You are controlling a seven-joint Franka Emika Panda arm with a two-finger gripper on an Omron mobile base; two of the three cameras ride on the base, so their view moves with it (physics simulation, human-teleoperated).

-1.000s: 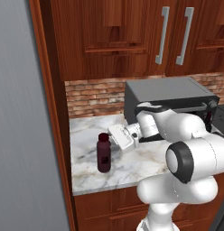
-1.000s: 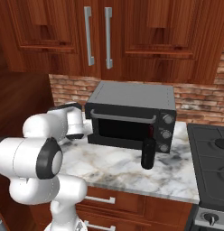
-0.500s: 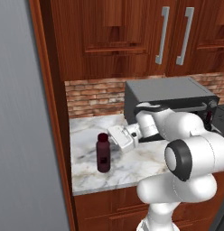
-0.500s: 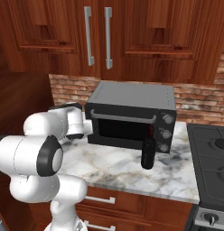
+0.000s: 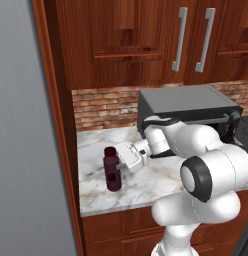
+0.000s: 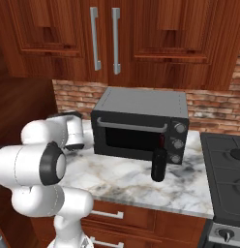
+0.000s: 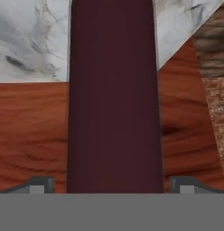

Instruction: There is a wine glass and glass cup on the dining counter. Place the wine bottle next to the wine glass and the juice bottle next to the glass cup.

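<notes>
The hand has moved left and tilted the bottle over the last second: the gripper (image 5: 117, 170) still sits level with the juice bottle (image 5: 112, 169), which leans to the left on the marble worktop (image 5: 146, 186) near the tall wooden panel (image 5: 51, 125), while the wine bottle (image 6: 158, 164) waits by the microwave (image 6: 139, 123). To do this grasp well, I would keep the hand horizontal and centred on the bottle's body, then close squarely before lifting so it does not tip further. In the hand view the fingertips (image 7: 40, 184) stand spread on either side of the maroon body, close but apparently not yet pressing it.
</notes>
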